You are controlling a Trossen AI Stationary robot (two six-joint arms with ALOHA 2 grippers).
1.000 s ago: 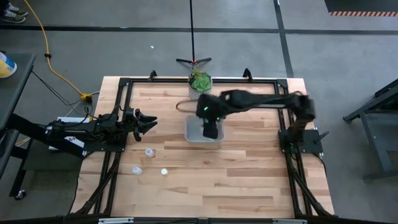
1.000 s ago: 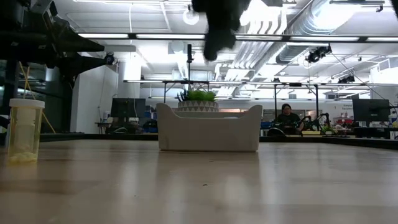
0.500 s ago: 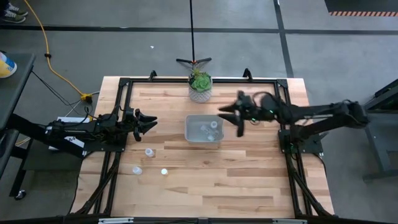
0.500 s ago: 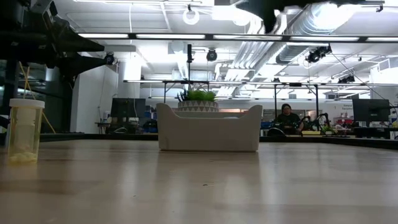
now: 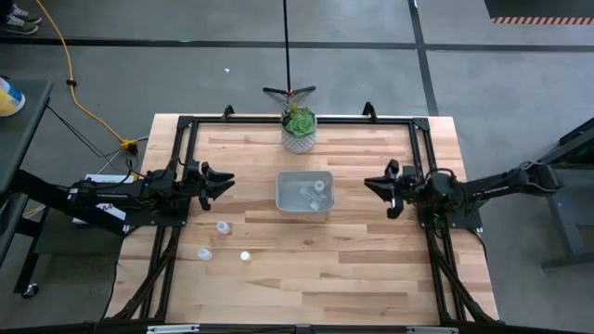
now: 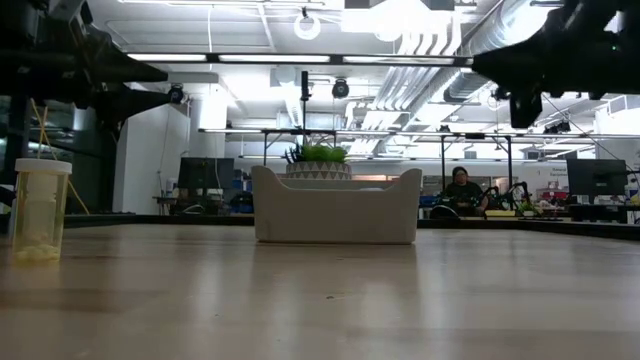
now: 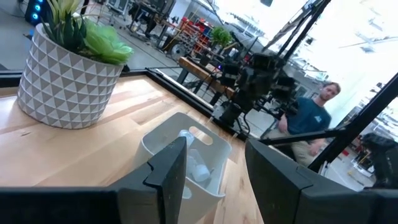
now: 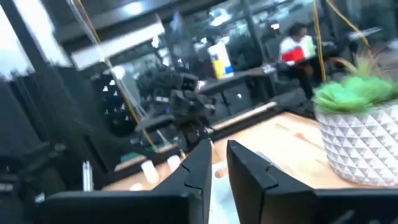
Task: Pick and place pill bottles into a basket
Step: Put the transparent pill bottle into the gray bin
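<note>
The light-grey basket (image 5: 304, 191) stands at mid table with a few pill bottles (image 5: 316, 193) lying inside; the left wrist view also shows the basket (image 7: 163, 144). Three more pill bottles stand on the wood to its near left (image 5: 223, 226), (image 5: 204, 252), (image 5: 245, 256). One of them shows yellowish in the low view (image 6: 40, 210). My left gripper (image 5: 221, 182) hovers open at the table's left edge, pointing at the basket. My right gripper (image 5: 382, 188) hangs near the right edge, clear of the basket, its fingers (image 8: 200, 167) close together with nothing between them.
A white patterned pot with a green plant (image 5: 298, 128) stands just behind the basket at the far edge. A black frame (image 5: 278, 121) runs around the tabletop. Bare wood lies along the near side. A person (image 6: 462, 186) sits in the room beyond.
My right gripper has drawn back from above the basket toward the table's right edge, leaving the basket and the bottles in it uncovered.
</note>
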